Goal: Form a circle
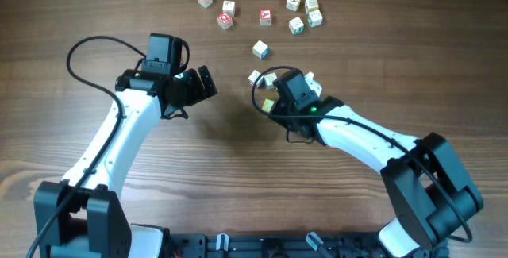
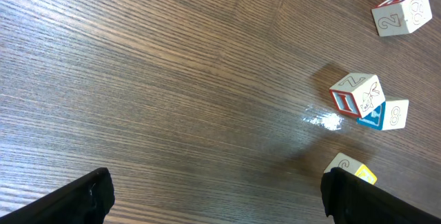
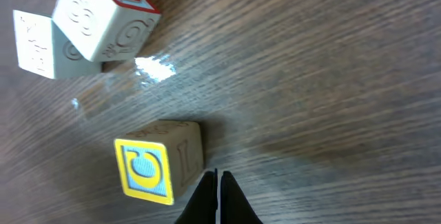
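- No circle is formed yet: the blocks [image 1: 294, 2] lie in a loose scatter near the far edge of the desk [image 1: 198, 179], around its middle, with a few strays closer in.
- One stray, the yellow-faced block [image 3: 162, 169], has the right gripper [image 3: 217, 182] just beside it. Its fingers are pressed together and hold nothing, probably so it can nudge the block rather than lift it.
- A touching pair of blocks [image 3: 103, 17] lies near and could get in the way of a push.
- The left gripper [image 2: 217, 200] hangs spread wide and empty, left of the strays.
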